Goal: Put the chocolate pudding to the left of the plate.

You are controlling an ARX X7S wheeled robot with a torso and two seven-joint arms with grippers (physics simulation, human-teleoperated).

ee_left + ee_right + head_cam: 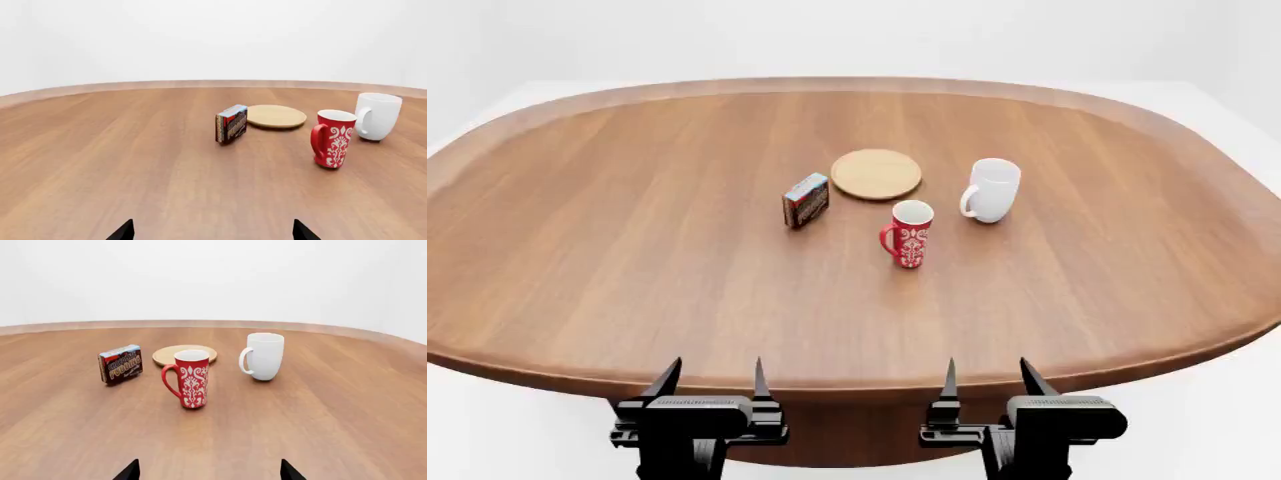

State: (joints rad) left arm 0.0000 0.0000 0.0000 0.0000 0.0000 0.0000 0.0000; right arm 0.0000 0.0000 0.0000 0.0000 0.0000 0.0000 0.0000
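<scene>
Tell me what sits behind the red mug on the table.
From the head view, the plate lies behind the red mug, fully visible there. In the right wrist view the mug covers the plate's near edge.

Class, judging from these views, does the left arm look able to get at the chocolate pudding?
Probably yes: bare table lies between the open left gripper and the chocolate pudding; the red mug stands off to the right.

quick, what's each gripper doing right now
Left gripper: open, holding nothing, at the near table edge.
Right gripper: open, holding nothing, at the near table edge.
</scene>
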